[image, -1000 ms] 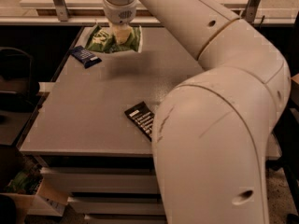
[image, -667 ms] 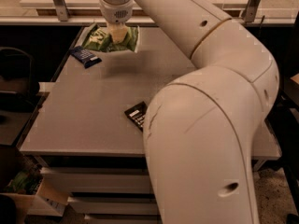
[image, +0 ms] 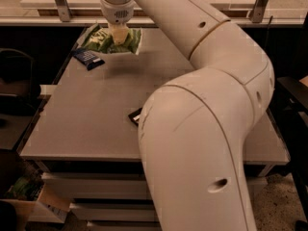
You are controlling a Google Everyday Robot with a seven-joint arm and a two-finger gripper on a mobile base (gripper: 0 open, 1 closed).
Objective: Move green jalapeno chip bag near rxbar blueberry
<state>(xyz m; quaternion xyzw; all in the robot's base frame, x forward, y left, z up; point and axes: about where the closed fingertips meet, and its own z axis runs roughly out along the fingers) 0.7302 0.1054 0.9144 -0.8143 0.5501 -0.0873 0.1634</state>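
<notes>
The green jalapeno chip bag is a crinkly green packet with white edges at the far left of the grey table. It hangs a little above the tabletop and casts a shadow below. My gripper comes down from above and is opening at the bag's middle, letting it go. The rxbar blueberry, a small flat dark blue wrapper, lies on the table just left of and in front of the bag, close beside it.
A black bar wrapper lies mid-table, mostly hidden behind my large white arm, which fills the right half of the view. The table's left edge runs close to the blue bar. A cardboard box sits on the floor at lower left.
The gripper and the green bag have shifted slightly left and farther back, nearer the blue bar. The arm's elbow has swung left, covering more of the black wrapper.
</notes>
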